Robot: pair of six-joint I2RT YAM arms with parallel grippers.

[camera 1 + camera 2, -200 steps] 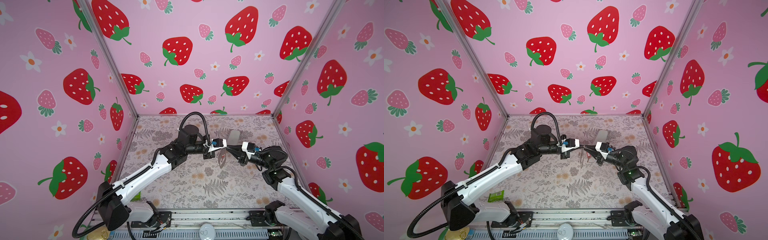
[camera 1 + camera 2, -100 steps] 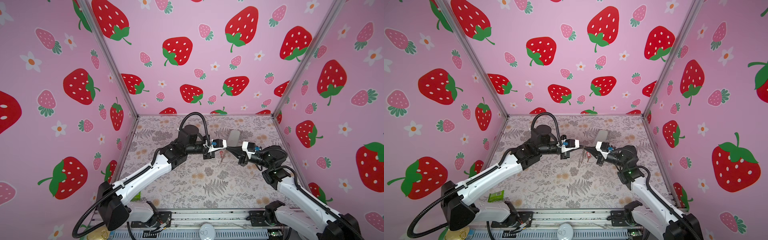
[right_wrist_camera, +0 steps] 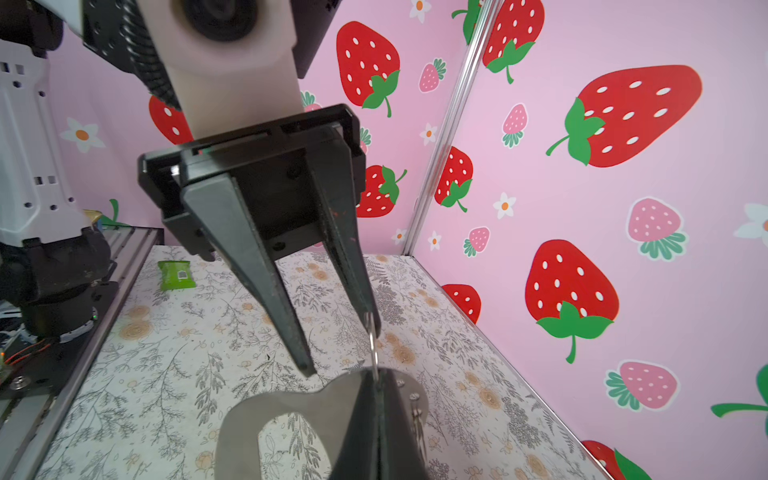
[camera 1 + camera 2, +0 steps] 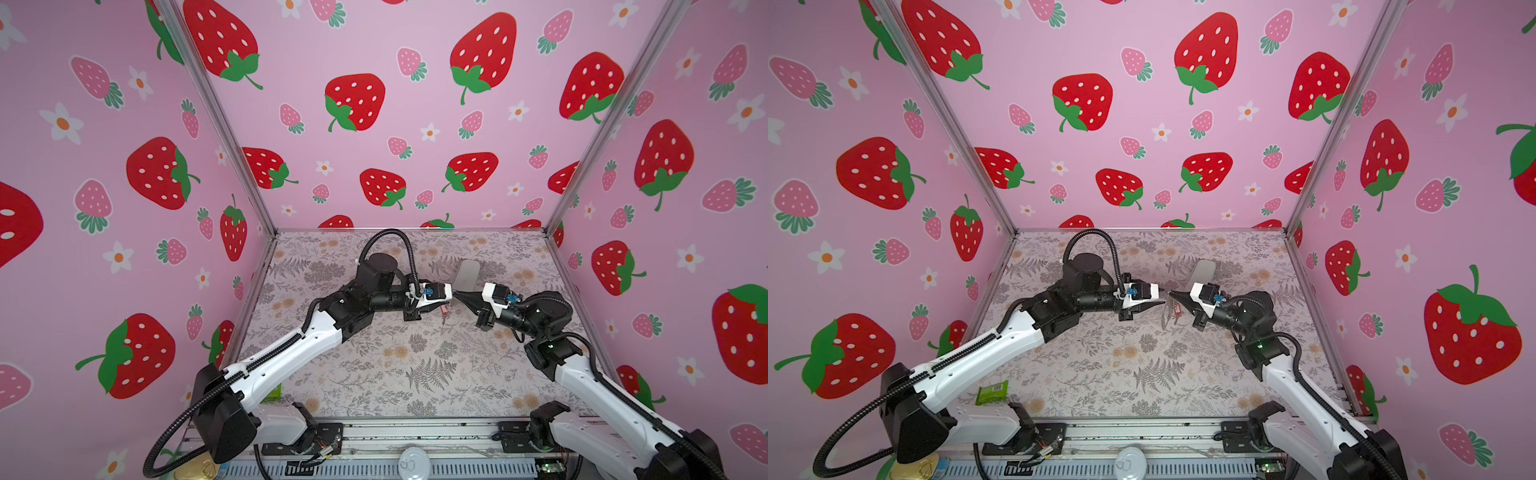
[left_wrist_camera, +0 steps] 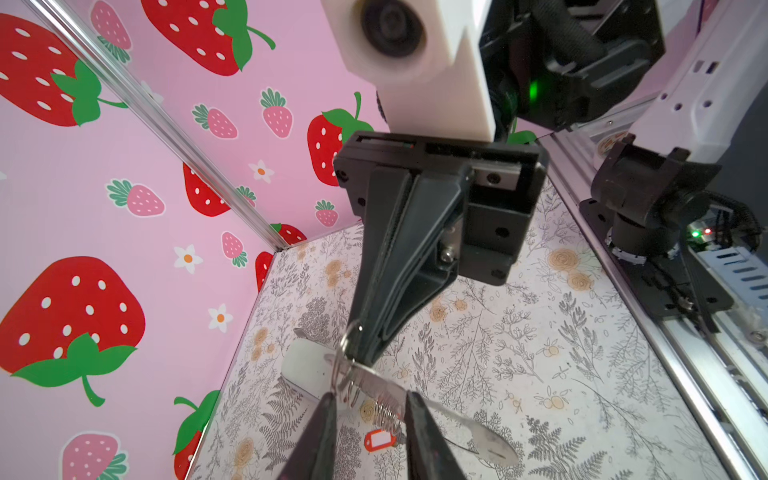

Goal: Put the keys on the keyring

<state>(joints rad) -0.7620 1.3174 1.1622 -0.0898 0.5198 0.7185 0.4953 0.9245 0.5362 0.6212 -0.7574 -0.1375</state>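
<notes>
The right pincer [image 5: 365, 353] is clamped on a silver ring of the keyring [image 3: 286, 402], whose strap hangs above the bench [image 4: 374, 374]. The left pincer [image 3: 340, 349] stands apart, 1 finger just beside that ring. The keys [image 5: 376, 440], with the red tag, lie on the bench below.

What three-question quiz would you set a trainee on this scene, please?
1. True or false: the left hand is clamped shut.
2. What is the right hand shut on? A) the keyring; B) a screwdriver; C) nothing.
3. What colour is the tag on the key?
Key: 1 false; 2 A; 3 red.
</notes>
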